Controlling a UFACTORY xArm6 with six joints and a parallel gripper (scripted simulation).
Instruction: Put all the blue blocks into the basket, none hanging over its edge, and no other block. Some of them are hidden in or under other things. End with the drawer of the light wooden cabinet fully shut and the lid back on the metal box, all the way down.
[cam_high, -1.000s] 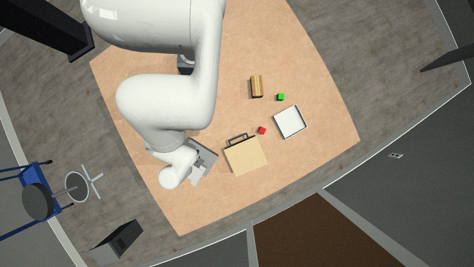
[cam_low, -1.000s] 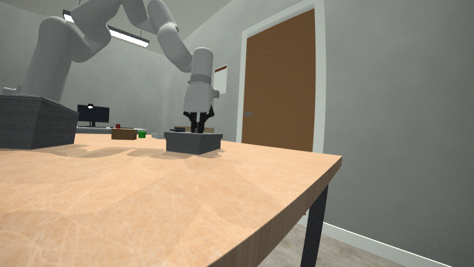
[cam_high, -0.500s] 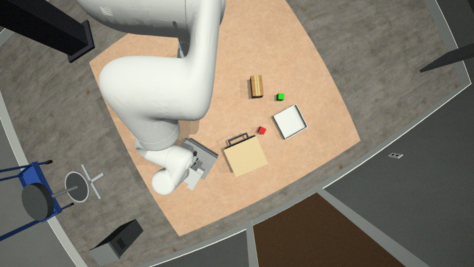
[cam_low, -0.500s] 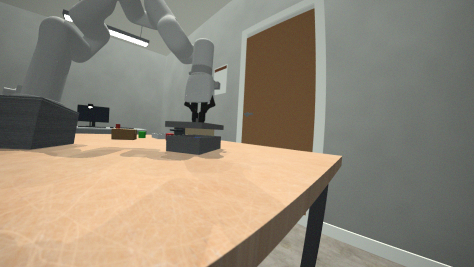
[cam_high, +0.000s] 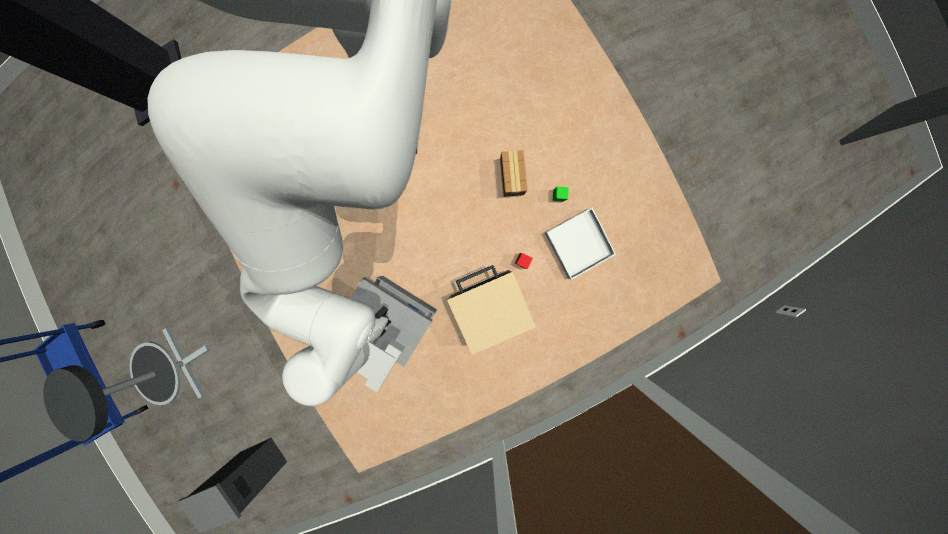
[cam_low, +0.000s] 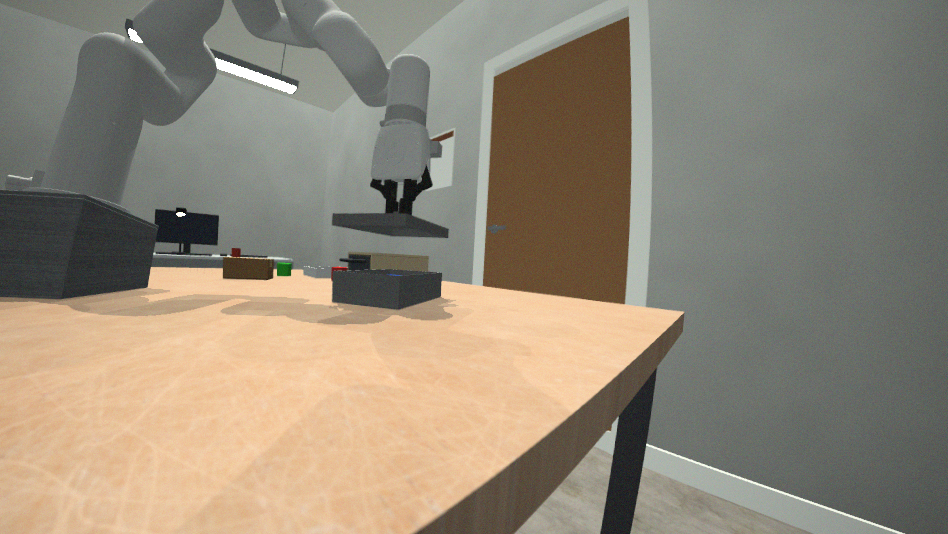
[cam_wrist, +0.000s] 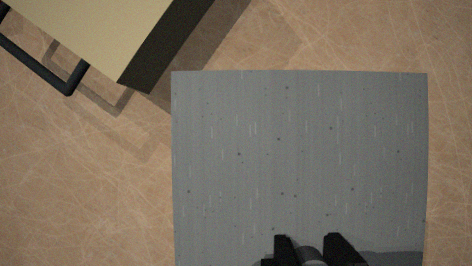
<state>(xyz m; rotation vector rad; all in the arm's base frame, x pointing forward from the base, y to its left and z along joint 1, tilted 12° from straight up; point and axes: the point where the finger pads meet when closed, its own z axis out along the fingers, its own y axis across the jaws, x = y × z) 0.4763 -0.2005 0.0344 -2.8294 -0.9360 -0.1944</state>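
My gripper (cam_low: 400, 209) (cam_wrist: 308, 246) is shut on the knob of the grey lid (cam_low: 391, 224) (cam_wrist: 300, 150) (cam_high: 415, 338) and holds it level, above the metal box (cam_low: 364, 289). The box is open, and a bit of blue (cam_high: 413, 306) shows inside it; the lid and arm hide most of the inside from above. The white basket (cam_high: 580, 244) (cam_low: 315, 271) is empty. The light wooden cabinet (cam_high: 492, 311) (cam_low: 401, 262) (cam_wrist: 90, 30) stands beside the box, its drawer seemingly shut, with a dark handle (cam_high: 475, 278) (cam_wrist: 35, 65) on its front.
A red block (cam_high: 524, 260) (cam_low: 337, 269) lies between cabinet and basket. A green block (cam_high: 561, 193) (cam_low: 283, 269) lies beyond the basket, near a brown striped box (cam_high: 513, 172) (cam_low: 247, 268). A small red thing (cam_low: 235, 252) shows above that box in the exterior view.
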